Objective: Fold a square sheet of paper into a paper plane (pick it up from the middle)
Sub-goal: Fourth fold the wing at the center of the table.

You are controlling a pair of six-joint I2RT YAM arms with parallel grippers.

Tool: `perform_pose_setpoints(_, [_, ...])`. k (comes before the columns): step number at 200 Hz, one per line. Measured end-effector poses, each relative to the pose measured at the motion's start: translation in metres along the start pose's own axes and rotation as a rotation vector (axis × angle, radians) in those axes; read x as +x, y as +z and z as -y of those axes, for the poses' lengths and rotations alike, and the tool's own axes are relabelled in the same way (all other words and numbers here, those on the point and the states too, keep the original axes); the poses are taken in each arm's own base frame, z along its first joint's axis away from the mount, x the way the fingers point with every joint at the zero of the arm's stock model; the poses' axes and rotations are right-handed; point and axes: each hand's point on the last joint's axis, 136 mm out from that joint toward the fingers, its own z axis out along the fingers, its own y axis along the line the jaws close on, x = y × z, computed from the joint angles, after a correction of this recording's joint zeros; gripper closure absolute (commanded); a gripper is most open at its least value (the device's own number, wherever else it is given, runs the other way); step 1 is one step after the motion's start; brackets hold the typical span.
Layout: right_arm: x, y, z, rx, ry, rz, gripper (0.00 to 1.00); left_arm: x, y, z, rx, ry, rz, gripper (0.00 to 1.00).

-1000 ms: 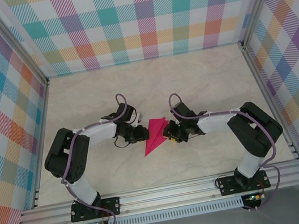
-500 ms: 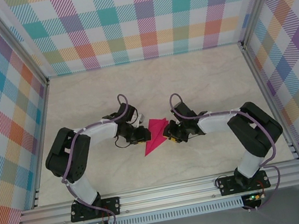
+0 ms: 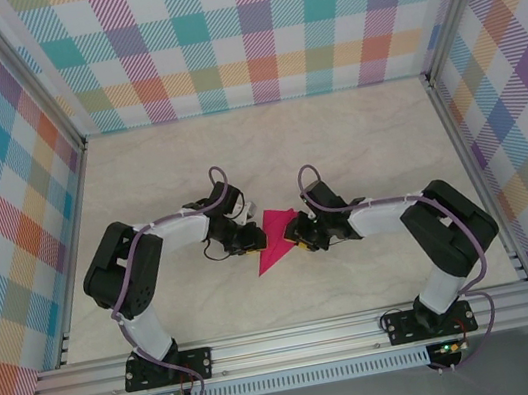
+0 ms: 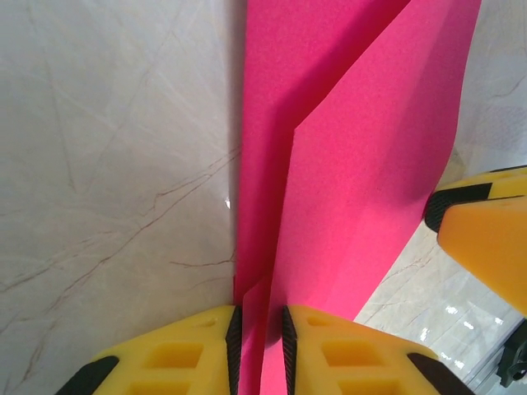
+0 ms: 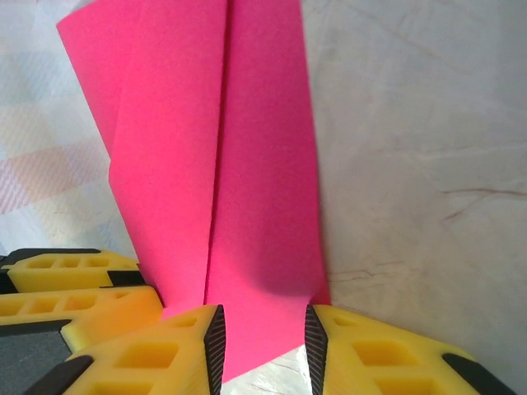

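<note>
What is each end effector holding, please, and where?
Left end effector is closing on a fold of the paper plane; right end effector straddles its other side, grip unclear.

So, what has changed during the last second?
The left arm swung slightly right, toward the plane, and the plane's near tip slid a little right. The left pincer narrowed on the plane. The right pincer stayed at its other side.

The folded magenta-pink paper plane (image 3: 276, 238) lies on the pale marbled worktop (image 3: 354, 132), about midway between its side edges and nearer the front edge. The yellow-fingered left gripper (image 3: 250, 241) sits against its left side, the yellow-fingered right gripper (image 3: 300, 237) against its right.
</note>
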Motion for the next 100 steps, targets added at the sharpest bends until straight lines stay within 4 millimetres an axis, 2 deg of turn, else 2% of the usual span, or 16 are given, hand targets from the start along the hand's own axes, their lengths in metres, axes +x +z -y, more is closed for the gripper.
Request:
perform_pose_setpoints(57, [-0.003, 0.000, -0.002, -0.006, -0.007, 0.012, 0.63, 0.000, 0.000, 0.000, -0.001, -0.004, -0.002, 0.79])
perform_pose_setpoints(79, [-0.006, -0.009, 0.005, 0.047, -0.022, 0.042, 0.61, 0.000, 0.000, 0.001, 0.000, -0.004, -0.004, 0.80])
perform_pose_setpoints(100, [-0.012, -0.016, 0.001, 0.057, -0.043, 0.069, 0.60, 0.000, 0.002, 0.000, 0.002, -0.006, -0.009, 0.80])
